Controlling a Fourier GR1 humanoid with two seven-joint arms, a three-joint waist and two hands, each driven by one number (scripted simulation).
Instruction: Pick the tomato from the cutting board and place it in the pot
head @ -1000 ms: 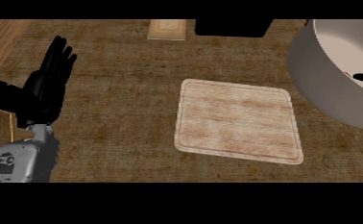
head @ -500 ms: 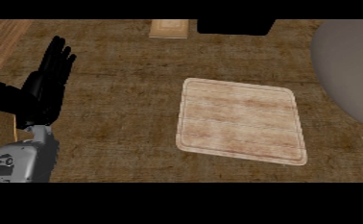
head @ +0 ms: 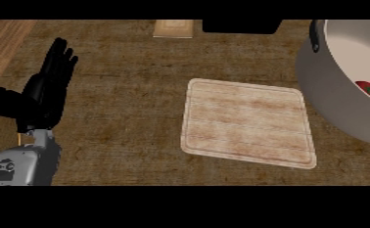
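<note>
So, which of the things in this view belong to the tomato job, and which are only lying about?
Belonging to the job:
- cutting board, nothing on it
- pot at the right edge
- red piece inside the pot, probably the tomato
- left hand, open, resting at the left

Only lying about:
- small wooden block at the far edge
- black box beside it

Place: a kitchen.
Surface: brown, mottled counter (head: 130,100) filling the view.
Cookware: large grey pot (head: 325,90) at the right edge, with a black handle (head: 315,35).
Prep gear: pale wooden board (head: 248,123) lying flat beside the pot.
</note>
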